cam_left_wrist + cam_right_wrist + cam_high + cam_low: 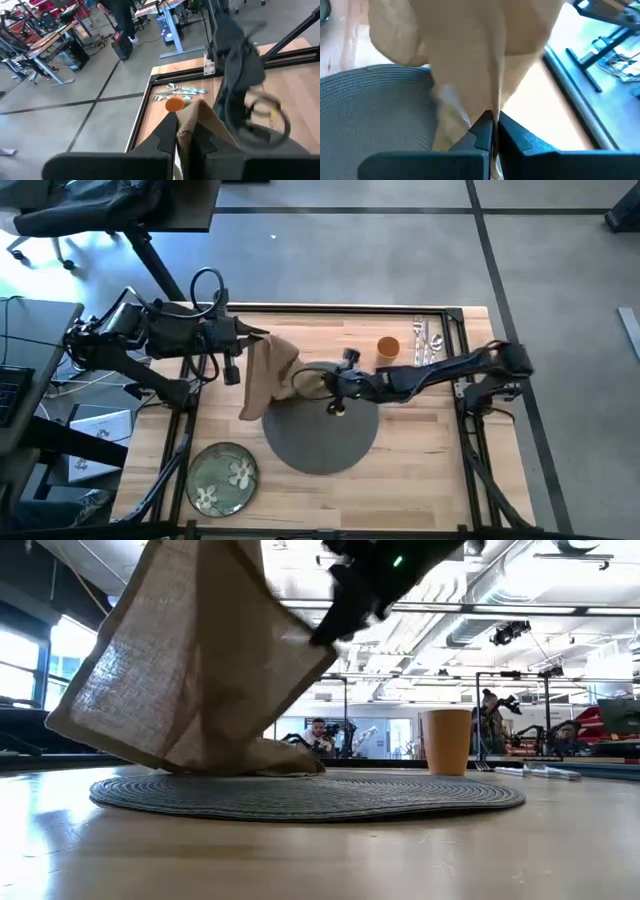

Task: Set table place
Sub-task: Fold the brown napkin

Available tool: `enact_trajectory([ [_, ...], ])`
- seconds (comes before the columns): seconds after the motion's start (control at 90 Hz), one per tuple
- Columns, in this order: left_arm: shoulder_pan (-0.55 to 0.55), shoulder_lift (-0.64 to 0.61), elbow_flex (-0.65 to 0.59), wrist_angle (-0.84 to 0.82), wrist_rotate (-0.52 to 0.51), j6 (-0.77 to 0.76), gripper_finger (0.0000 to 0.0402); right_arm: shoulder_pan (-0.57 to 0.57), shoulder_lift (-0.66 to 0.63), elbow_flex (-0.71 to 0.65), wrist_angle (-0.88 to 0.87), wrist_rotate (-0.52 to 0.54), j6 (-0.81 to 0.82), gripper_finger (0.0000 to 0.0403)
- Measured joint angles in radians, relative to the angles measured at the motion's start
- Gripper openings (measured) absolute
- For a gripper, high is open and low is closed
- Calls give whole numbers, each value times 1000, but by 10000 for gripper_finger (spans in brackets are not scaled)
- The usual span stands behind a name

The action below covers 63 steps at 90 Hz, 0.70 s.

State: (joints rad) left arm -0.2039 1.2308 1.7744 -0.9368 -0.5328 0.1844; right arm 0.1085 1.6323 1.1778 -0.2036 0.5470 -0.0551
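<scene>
Both claws grip the tan cloth napkin [268, 375], which hangs stretched between them above the light-wood worktop [420, 470].

Left claw [262, 335]: fingers [165, 135] pinched together on one upper corner of the napkin, above the far-left part of the worktop. The left wrist view shows cloth bunched between the two dark fingers.

Right claw [312, 380]: closed on the opposite edge of the napkin, over the far edge of the round dark-grey woven placemat [322, 432]. The right wrist view shows the fingers [479, 131] nipping a fold, the cloth rising away from them with the placemat [375, 110] beneath.

Low view: napkin [190, 660] drapes at a slant, lower end resting crumpled on the placemat [300, 795], upper part held aloft.

Other items:
- Placemat lies flat near the worktop's centre.
- Green plate with white flowers [222, 475] sits at the near-left part of the worktop, just beside the placemat, not on it.
- Small orange cup [388, 347] stands upright toward the far right; also seen in the low view [446, 741] and the left wrist view [174, 104].
- Silver cutlery [428, 340] lies grouped at the far right, just beyond the cup. Individual pieces cannot be told apart.

Room behind: a person [318, 732] is seated at a distance, well apart from the worktop.
</scene>
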Motion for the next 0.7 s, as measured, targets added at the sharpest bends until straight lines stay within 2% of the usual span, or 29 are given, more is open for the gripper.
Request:
enact_trajectory([
  [0.167,0,0,0,3,-1,0,0,-1,-150,0,-176,134,-17,0],
  [0.311,0,0,0,22,-21,0,0,-1,-263,0,-277,199,-32,0],
  [0.5,1,0,0,23,-135,14,0,0,-406,0,-308,189,-32,0],
  [0.7,24,0,0,28,-158,67,0,-6,-536,0,-310,197,-55,0],
])
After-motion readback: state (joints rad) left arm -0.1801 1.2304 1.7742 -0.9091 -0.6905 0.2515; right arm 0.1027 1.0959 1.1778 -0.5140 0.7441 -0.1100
